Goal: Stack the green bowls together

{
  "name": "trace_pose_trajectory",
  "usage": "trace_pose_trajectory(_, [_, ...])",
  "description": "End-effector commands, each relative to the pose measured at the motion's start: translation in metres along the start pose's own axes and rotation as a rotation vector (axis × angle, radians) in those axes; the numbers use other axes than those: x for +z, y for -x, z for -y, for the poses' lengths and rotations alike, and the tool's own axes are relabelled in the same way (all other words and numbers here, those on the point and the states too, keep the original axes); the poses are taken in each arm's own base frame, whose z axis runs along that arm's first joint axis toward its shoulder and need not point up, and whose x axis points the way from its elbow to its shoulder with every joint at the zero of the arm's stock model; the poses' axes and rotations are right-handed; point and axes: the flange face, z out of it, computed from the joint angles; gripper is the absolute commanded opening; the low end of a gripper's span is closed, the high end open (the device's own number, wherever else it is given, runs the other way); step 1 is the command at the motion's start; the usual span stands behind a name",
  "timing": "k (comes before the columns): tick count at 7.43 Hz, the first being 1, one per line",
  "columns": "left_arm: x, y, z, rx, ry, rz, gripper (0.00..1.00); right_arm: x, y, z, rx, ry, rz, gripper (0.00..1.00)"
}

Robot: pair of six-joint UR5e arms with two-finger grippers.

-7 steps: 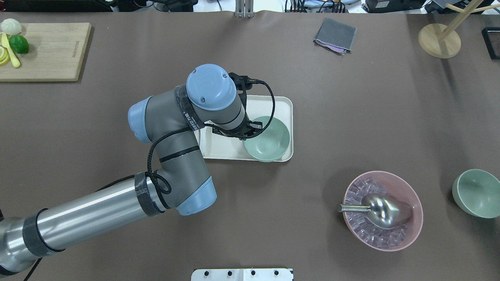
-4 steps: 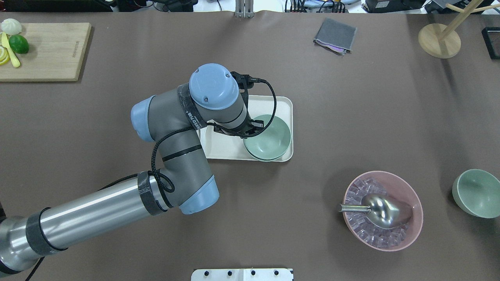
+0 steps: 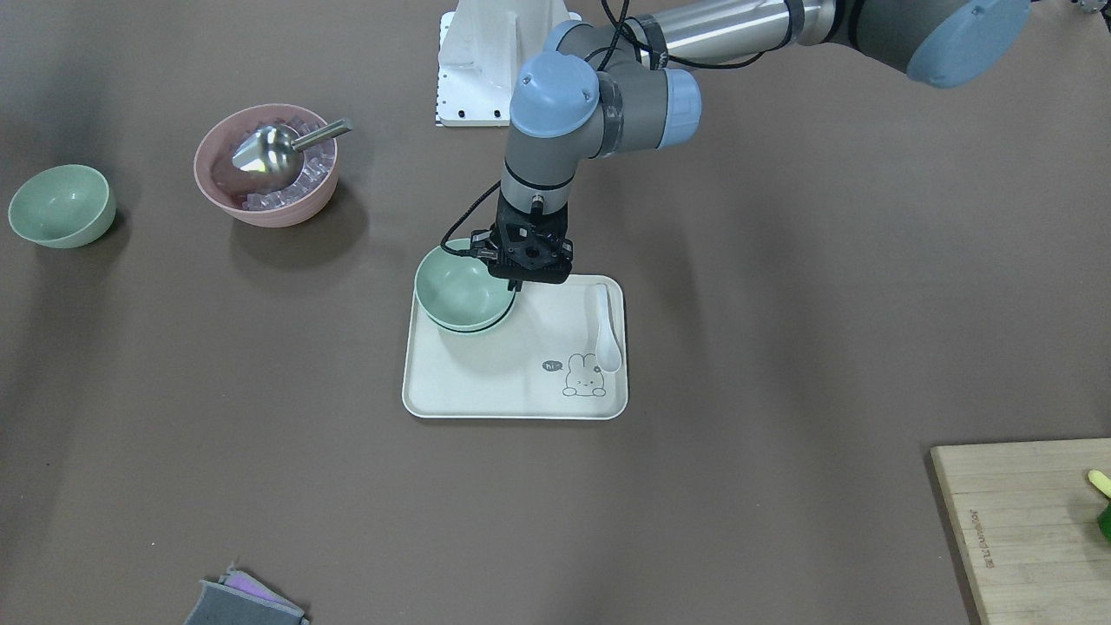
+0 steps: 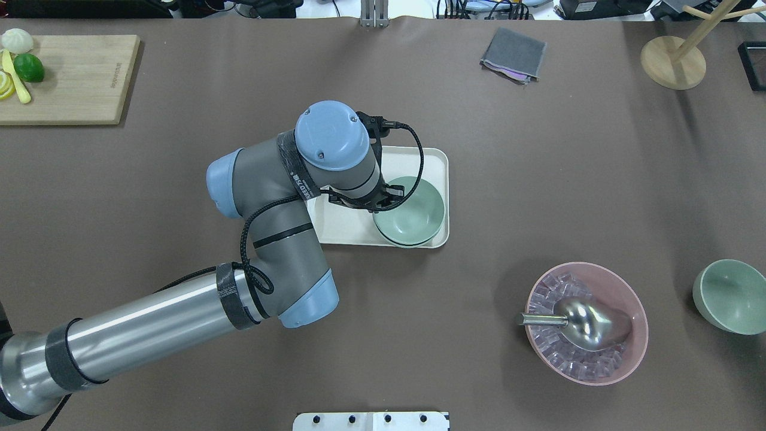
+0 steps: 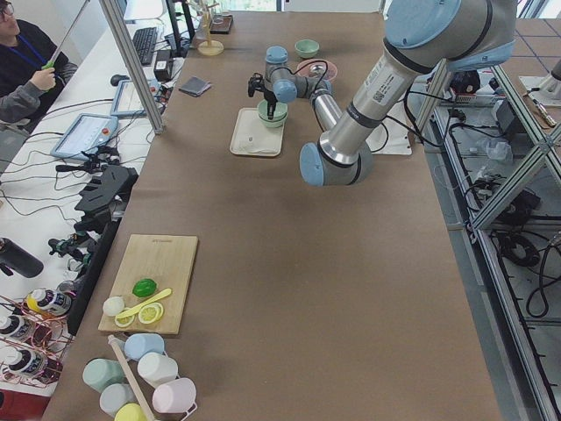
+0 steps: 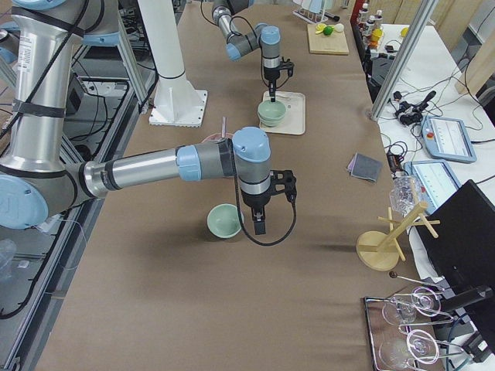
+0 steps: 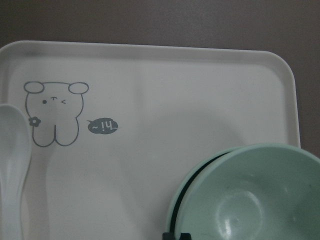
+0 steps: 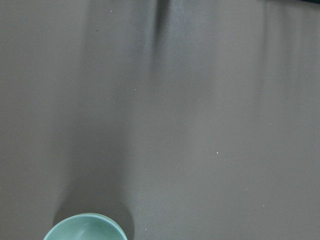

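The left gripper point(image 3: 516, 282) pinches the left rim of a small, smooth, pale green round bowl point(image 3: 456, 286). This bowl has just sunk lower and now sits almost inside a second matching green bowl point(image 7: 173, 216) on the flat cream tray point(image 3: 486, 386). So two bowls are nearly stacked. The third green bowl point(image 4: 731, 296) waits far right, just beside the right gripper point(image 6: 257, 224). I cannot tell if that gripper is open.

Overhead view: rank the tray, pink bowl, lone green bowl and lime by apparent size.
1. Tray, though the left arm hides part.
2. Pink bowl.
3. Lone green bowl.
4. Lime.
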Motion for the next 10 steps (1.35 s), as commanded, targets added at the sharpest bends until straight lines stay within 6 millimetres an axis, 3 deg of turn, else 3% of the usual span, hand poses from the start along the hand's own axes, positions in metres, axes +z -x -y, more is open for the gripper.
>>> trace_pose_trajectory(1, [0.013, -0.001, -0.003, 0.008, -0.019, -0.002, 0.00, 0.000, 0.000, 0.000, -0.001, 0.001, 0.000, 1.00])
trace_pose_trajectory(6, [0.009, -0.004, -0.004, 0.020, -0.020, -0.012, 0.00, 0.000, 0.000, 0.000, 0.000, 0.000, 0.000, 1.00])
trace_pose_trajectory(7, [0.008, -0.005, -0.004, 0.022, -0.021, -0.015, 0.58, 0.000, 0.000, 0.000, 0.000, 0.000, 0.000, 1.00])
trace_pose_trajectory(8, [0.005, -0.005, -0.005, 0.026, -0.026, -0.021, 0.98, 0.000, 0.000, 0.000, 0.000, 0.000, 0.000, 1.00])
trace_pose_trajectory(10, [-0.011, -0.008, -0.006, 0.031, -0.036, -0.054, 0.99, 0.000, 0.000, 0.000, -0.001, 0.001, 0.000, 1.00])
